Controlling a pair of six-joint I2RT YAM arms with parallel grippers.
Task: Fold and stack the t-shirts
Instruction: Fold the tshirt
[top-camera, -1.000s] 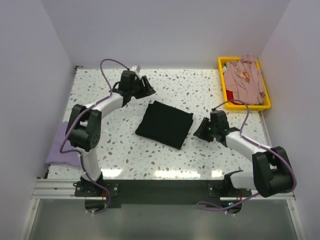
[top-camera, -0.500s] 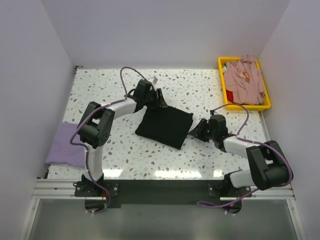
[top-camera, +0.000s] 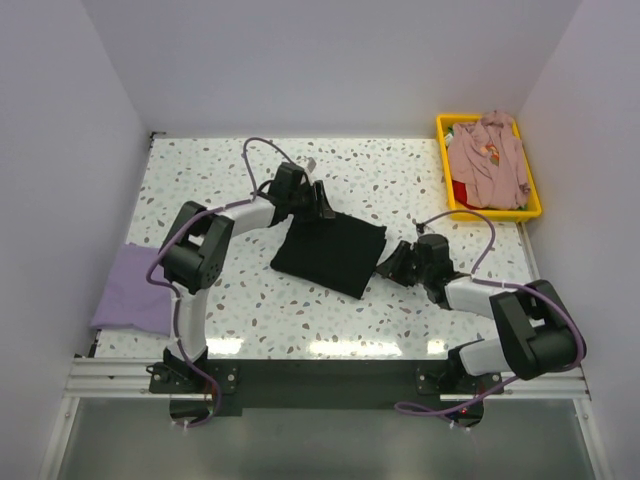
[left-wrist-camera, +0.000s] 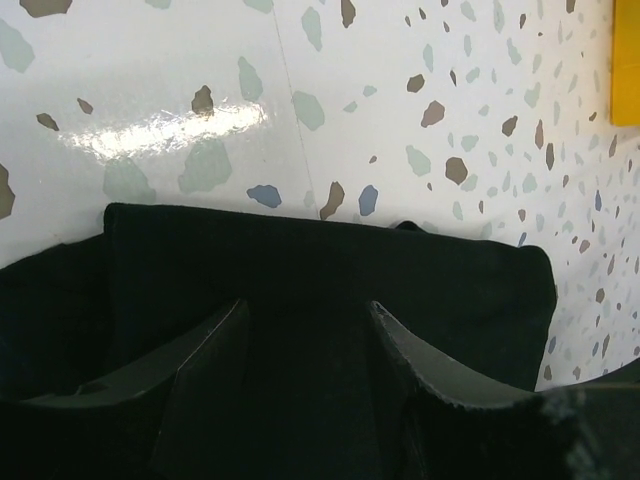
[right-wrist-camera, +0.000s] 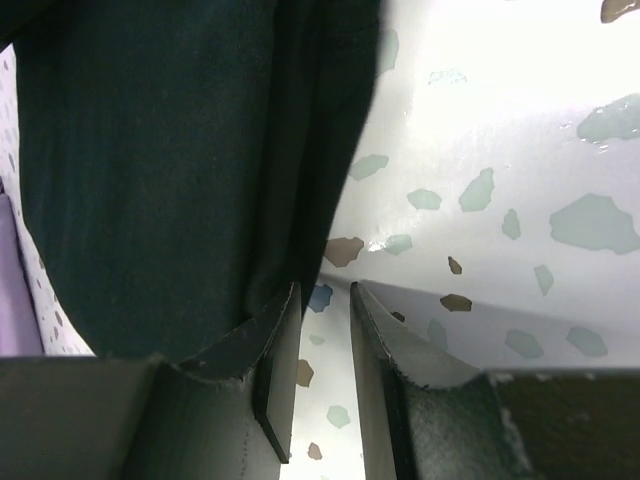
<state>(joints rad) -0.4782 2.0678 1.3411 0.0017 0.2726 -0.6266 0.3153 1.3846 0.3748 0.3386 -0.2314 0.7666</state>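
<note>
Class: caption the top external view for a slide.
Left gripper and right gripper flank the folded black t-shirt; lavender t-shirt at left, yellow bin far right.

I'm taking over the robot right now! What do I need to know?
Grippers: the left gripper is open over the far left corner of the black shirt. The right gripper is at that shirt's right edge, fingers nearly together, nothing between them.
Done: black shirt folded, middle of the table; lavender shirt folded at its left edge.
Left: the pink shirt lies unfolded in the yellow bin; nothing is stacked yet.
</note>
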